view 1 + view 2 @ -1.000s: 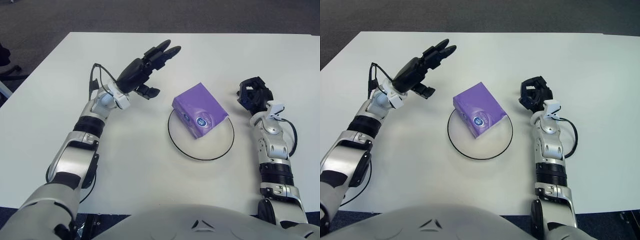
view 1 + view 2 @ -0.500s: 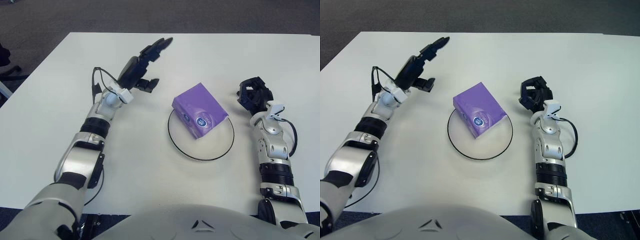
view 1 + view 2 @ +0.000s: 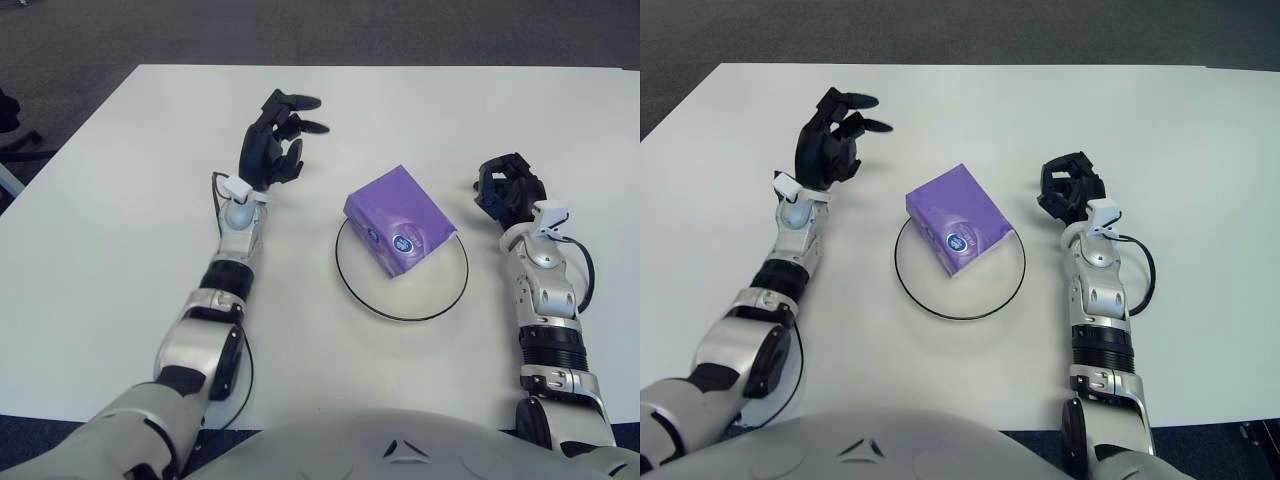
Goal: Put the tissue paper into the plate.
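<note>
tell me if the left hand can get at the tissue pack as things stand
Probably yes. The left hand is open and holds nothing, just left of the tissue pack on the plate. Only bare table lies between them.

On the white bench, the purple tissue pack lies in the plate between the two, right of the raised, loosely spread left robot hand and left of the curled, empty right robot hand.
</note>
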